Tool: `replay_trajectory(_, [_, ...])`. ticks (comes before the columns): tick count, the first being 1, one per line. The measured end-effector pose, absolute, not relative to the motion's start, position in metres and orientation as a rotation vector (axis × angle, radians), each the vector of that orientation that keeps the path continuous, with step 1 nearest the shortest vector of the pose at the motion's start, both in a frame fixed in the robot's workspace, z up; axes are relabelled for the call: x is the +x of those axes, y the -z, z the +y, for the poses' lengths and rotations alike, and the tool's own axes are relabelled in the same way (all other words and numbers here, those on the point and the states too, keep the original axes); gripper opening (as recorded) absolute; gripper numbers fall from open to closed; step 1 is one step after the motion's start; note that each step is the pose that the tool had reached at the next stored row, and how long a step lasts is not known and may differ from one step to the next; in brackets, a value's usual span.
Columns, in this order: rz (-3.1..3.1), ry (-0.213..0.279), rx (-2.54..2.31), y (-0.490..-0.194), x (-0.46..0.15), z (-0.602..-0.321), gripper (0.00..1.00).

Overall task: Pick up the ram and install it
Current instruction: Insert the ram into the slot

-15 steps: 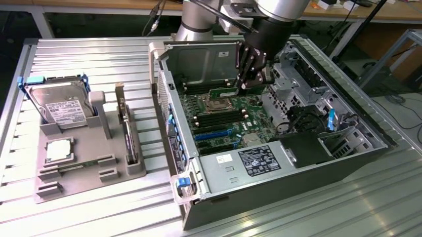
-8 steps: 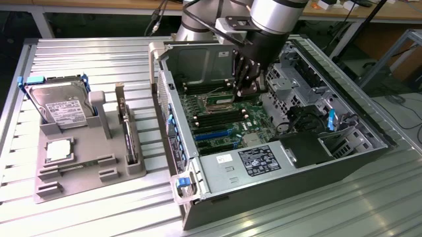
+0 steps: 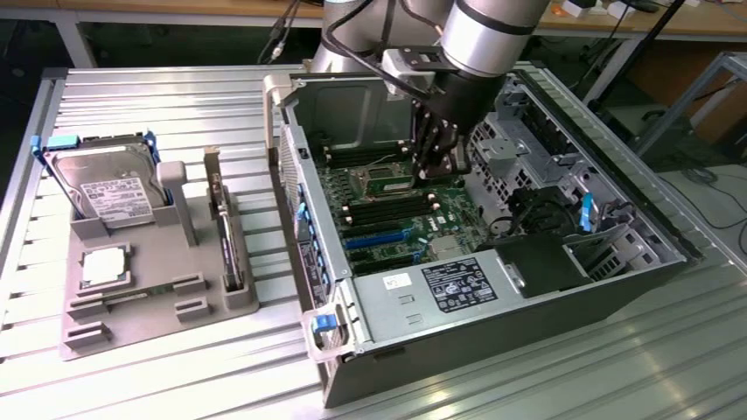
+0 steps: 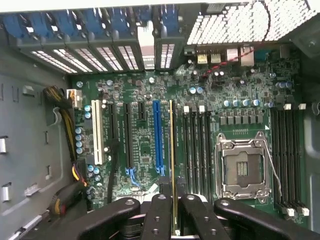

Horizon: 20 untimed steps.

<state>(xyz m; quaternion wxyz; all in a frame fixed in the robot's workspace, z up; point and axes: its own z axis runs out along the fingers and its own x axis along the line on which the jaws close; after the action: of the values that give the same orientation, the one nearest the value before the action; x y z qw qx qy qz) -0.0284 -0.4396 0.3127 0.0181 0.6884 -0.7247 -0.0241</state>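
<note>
Exterior view: the gripper [image 3: 435,157] is seen inside the opened computer case [image 3: 386,306], held just above the motherboard [image 3: 391,214]. Well apart from the fingers [image 3: 429,166], outside the case, a grey tray [image 3: 94,337] is shown carrying a hard drive [image 3: 111,188], a processor chip [image 3: 103,265] and an upright expansion card [image 3: 224,241]. Wrist view: the fingers [image 4: 159,212] are drawn narrow and closed on the ram [image 4: 172,150], which is gripped edge-on between them and appears as a thin line running out beyond the fingertips over the board. Just beside that line, on one side, a bank of black memory slots [image 4: 196,145] is laid parallel to it; on the other side, equally close, a blue expansion slot [image 4: 158,132] is found. Past the memory slots, farther from the fingers, the processor socket [image 4: 242,167] is seen. The ram is judged to be carried but not yet seated, with alignment over a slot as the step in hand. For this to be done well, the stick's lower edge should be kept parallel to the chosen black slot and centred over it, not over the blue one. The stick should be held upright so that both ends are met together, and pressure should be applied straight and evenly, since a skewed entry is likely to jam or strain the board.
</note>
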Motion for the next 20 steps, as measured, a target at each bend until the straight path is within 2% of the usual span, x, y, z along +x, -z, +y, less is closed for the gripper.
replay_trajectory(3, [-2.253, 0.076, 2.135, -0.299, -0.016, -0.43, 0.14])
replay_trajectory(7, [-2.251, 0.071, 2.133, -0.286, -0.023, -0.404, 0.14])
replay_trajectory(20, [-2.216, 0.072, 2.16, -0.258, -0.025, -0.418, 0.14])
